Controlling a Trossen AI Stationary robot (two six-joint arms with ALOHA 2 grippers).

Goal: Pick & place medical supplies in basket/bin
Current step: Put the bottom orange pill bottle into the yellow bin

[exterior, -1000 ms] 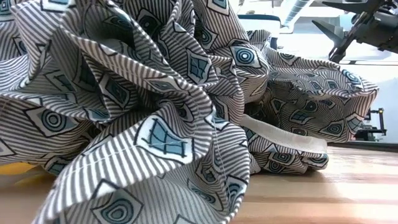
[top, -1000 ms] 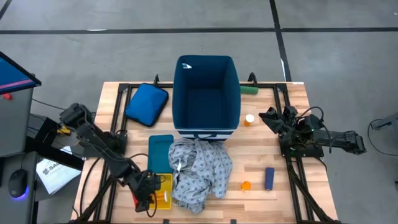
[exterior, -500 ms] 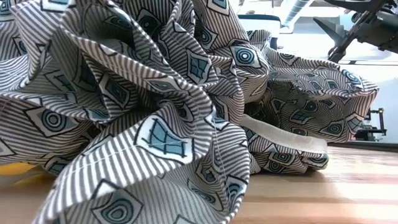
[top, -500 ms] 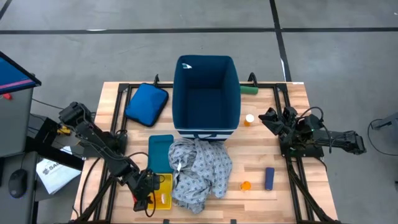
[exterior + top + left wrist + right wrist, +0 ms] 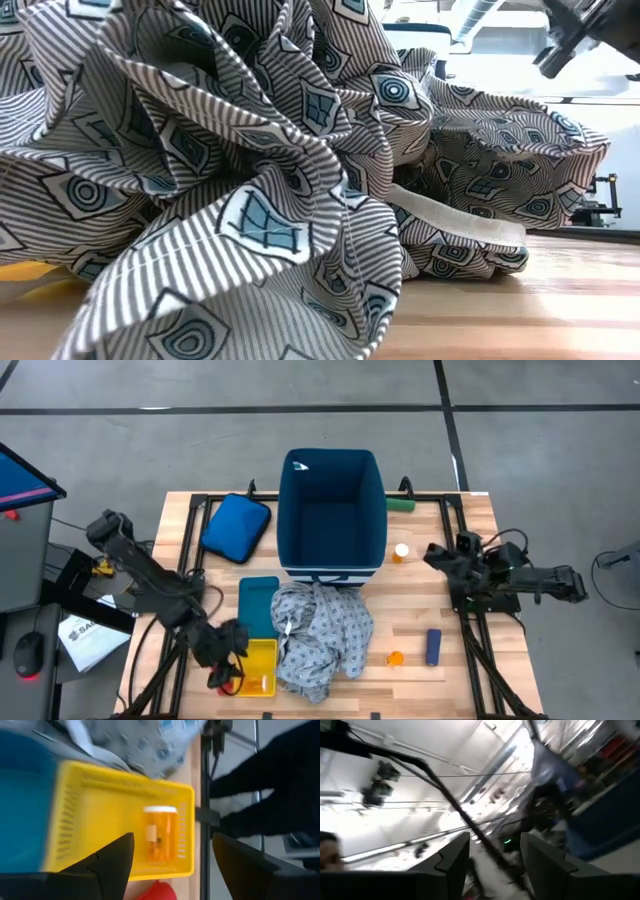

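Over the yellow tray (image 5: 85, 800), the left gripper (image 5: 172, 862), spread, has let go of the orange bottle (image 5: 159, 834) and is rising; right gripper (image 5: 440, 553) is moving, fingers unclear.

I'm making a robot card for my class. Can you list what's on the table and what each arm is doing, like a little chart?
Bin: tall navy bin, no supplies visible inside
Gown: patterned gown heaped in front of the bin
Yellow tray: yellow tray holding an orange pill bottle
Left gripper: left gripper open, over the tray
Right gripper: right gripper open, holding nothing, at the table's right side
Loose items: dark-blue cylinder, green cylinder
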